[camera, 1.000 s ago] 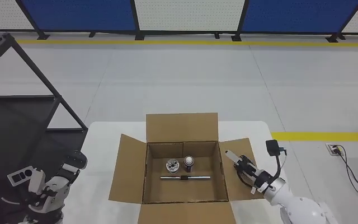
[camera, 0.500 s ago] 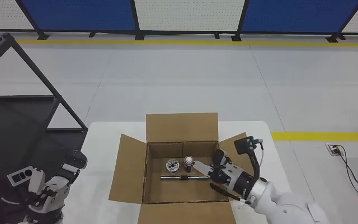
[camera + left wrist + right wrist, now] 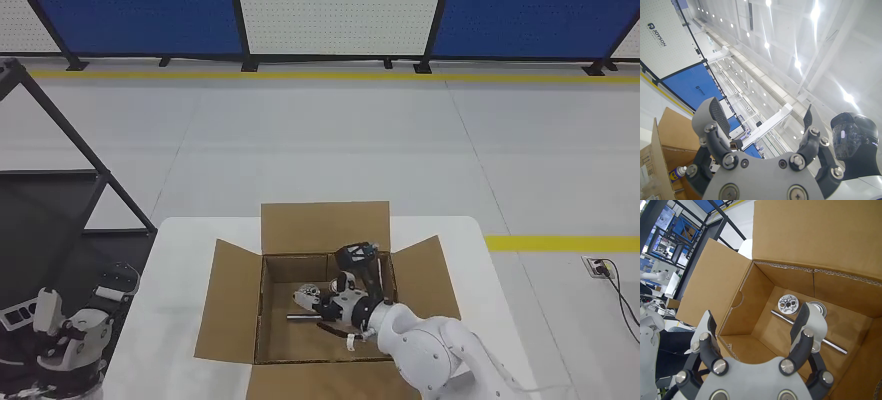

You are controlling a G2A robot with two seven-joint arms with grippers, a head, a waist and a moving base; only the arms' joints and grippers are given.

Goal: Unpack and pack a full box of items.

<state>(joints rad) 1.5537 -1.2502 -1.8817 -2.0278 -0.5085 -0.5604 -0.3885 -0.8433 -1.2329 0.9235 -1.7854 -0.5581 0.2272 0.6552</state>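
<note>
An open cardboard box (image 3: 325, 228) stands in the middle of the white table. On its floor lie a round metal disc (image 3: 788, 304) and a long steel rod (image 3: 831, 344). A spray can (image 3: 820, 308) stands beside the disc, partly hidden by a fingertip. My right gripper (image 3: 758, 321) hangs open and empty over the box's inside, above the rod (image 3: 300, 318); from above this gripper (image 3: 322, 306) covers the can. My left gripper (image 3: 762, 117) is open and empty, tilted up toward the ceiling. It sits off the table's left edge (image 3: 112, 282), with the box, the blue spray can (image 3: 676, 173) inside, well to its right.
All the box flaps are folded outward; the right flap (image 3: 428, 290) lies just right of my right arm. A black metal rack (image 3: 60, 200) stands left of the table. Bare table (image 3: 475, 300) shows on either side of the box.
My right arm swung left from over the box's right flap to above the inside of the box, and its gripper stayed open. The left arm shifted slightly at the table's left edge.
</note>
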